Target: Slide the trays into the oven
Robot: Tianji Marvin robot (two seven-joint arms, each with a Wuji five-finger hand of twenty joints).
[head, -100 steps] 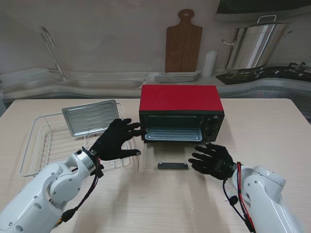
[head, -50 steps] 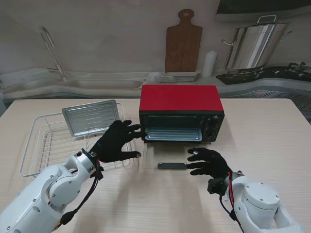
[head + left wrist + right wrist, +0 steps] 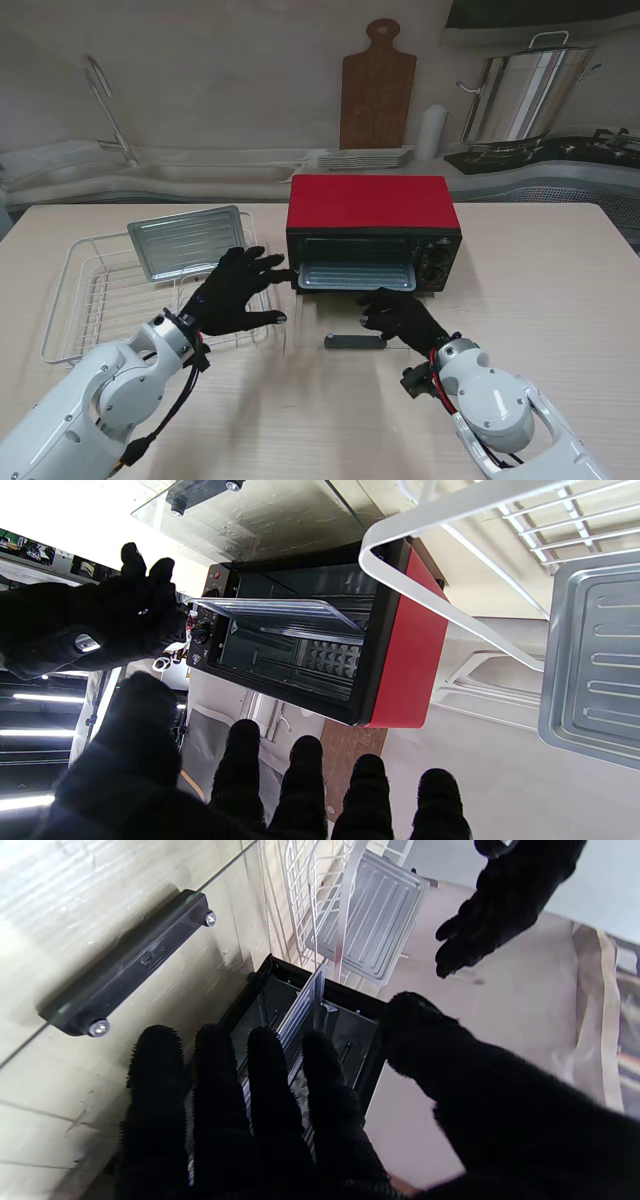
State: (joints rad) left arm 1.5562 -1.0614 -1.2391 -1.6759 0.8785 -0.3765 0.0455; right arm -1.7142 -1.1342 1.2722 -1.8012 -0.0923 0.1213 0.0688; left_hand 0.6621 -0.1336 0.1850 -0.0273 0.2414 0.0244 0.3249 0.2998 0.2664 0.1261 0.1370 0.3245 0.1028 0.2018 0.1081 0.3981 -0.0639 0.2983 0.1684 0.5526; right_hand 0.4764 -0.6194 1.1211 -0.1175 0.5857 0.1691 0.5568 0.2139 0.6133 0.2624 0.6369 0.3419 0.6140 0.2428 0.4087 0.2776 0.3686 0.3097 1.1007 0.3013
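Trays are split between 2 places: 1 tray (image 3: 357,276) sits partly inside the red oven (image 3: 372,231) at frame centre, its glass door (image 3: 345,325) lying open on the counter (image 3: 560,290), while a second tray (image 3: 187,240) rests on the wire rack (image 3: 75,300) at centre left. The left robot hand (image 3: 235,292) hovers spread and empty by the oven's left front corner; the right robot hand (image 3: 400,318), also spread and empty, hangs over the door. Judged step: seating the first tray. Next likely calls for a level push inward.
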